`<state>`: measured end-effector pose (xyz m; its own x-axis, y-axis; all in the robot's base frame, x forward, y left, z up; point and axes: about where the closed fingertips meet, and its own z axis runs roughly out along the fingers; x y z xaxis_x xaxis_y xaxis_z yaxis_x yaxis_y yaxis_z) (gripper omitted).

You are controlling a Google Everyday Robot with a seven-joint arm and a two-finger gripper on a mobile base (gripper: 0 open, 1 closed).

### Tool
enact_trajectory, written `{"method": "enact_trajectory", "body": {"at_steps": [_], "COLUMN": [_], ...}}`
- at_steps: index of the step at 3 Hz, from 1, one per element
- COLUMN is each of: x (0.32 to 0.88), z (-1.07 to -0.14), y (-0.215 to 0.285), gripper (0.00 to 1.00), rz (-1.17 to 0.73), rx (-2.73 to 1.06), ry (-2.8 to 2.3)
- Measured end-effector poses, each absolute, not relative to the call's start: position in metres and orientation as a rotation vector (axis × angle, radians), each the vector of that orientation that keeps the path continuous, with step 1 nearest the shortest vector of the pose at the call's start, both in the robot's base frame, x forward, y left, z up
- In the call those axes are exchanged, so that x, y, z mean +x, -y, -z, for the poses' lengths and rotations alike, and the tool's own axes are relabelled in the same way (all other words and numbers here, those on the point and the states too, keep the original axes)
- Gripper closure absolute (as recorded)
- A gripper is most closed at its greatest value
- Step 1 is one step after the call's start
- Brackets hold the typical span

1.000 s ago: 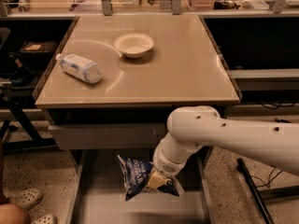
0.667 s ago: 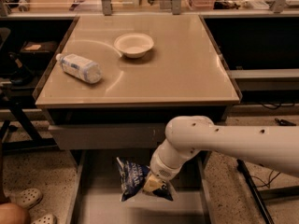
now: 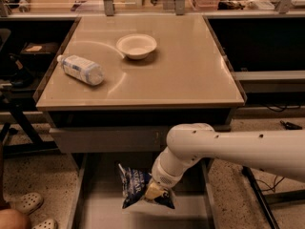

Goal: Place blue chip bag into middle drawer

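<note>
I hold the gripper point(image 3: 156, 192) low over the open middle drawer point(image 3: 107, 214), its fingers clamped on the middle of the blue chip bag point(image 3: 133, 187), which hangs upright between the side walls, just above the floor. To do this well, I'd lower until the bag's bottom rests on the floor, release, then withdraw clear of the drawer front panel point(image 3: 105, 140) above. The bag is dark blue, glossy, crinkled foil with white lettering.

The arm point(image 3: 238, 149) is fat, round and smooth, all white, with a few tiny dark dots on it. Its wrist point(image 3: 167, 174) has ridges. The pale tan gripper point(image 3: 155, 192) sits at its end, low down, pinching the blue chip bag point(image 3: 132, 186).
</note>
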<state>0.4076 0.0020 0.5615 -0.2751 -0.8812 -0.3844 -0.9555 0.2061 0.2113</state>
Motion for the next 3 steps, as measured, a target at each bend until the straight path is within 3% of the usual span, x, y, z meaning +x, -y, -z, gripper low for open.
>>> {"method": "enact_trajectory", "body": {"at_steps": [3], "x": [0.405], "z": [-0.448], "y": [0.001], "gripper": [1.0], "rz": [-0.511], "rx": [-1.518], "ry": [-2.517]}}
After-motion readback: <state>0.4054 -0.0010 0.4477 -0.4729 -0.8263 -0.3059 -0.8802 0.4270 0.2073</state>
